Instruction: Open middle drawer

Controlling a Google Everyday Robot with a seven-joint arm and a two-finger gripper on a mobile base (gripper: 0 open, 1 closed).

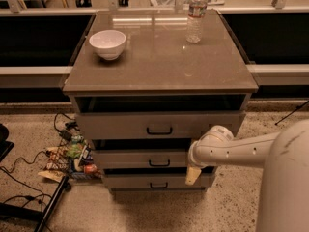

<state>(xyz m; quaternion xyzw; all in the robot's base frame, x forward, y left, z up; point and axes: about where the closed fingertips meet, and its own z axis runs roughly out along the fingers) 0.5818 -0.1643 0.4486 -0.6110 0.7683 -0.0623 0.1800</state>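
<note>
The grey-brown cabinet (159, 57) has three drawers. The middle drawer (140, 158) has a wide shallow grey front and a small black pull handle (159, 163), with a dark gap above the front. My white arm reaches in from the right. My gripper (193, 175) hangs in front of the right end of the middle drawer, its beige tip reaching down over the lowest drawer's front (135, 181). It is well to the right of the handle. What it touches is hidden by the wrist.
The top drawer (120, 125) stands a little out under the cabinet top. A white bowl (107, 43) and a plastic water bottle (195, 14) stand on top. Cables and snack packets (72, 158) lie on the floor at the left, next to a black stand leg (48, 207).
</note>
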